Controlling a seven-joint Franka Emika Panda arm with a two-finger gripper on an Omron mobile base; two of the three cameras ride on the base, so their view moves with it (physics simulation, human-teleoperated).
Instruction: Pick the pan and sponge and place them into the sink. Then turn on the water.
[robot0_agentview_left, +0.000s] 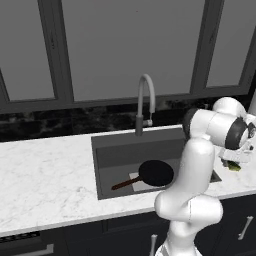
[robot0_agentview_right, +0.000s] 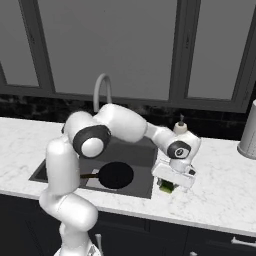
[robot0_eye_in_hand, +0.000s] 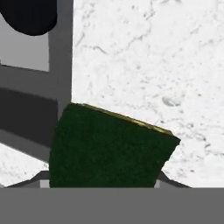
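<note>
Sink (robot0_agentview_left: 107, 150): sits mid-frame in the left base view, a dark basin sunk in the white marble counter (robot0_agentview_left: 45, 180). Nothing is running from the faucet (robot0_agentview_left: 144, 102) standing behind it, so I judge the water step not yet done.

Pan (robot0_agentview_left: 156, 172): lies inside the basin, lower centre of the left base view, handle pointing toward lower left. In the right base view it lies at centre-left, partly behind the arm. This part of the task looks finished.

Gripper (robot0_agentview_right: 169, 186): points down at the counter just right of the basin's rim, right of centre in the right base view. The hand view shows the sponge (robot0_eye_in_hand: 109, 146) filling the lower middle of the frame, between the fingers. The jaws appear closed on it at a middling width, though the fingertips themselves are mostly hidden by it.

Sponge, base views: a small green-yellow bit shows under the hand, at the right edge of the left base view. Whether it rests on the marble or is just off it, I cannot tell.

Left to do, by my reading: carry the sponge over the rim, release it in the basin, then turn on the faucet.
</note>
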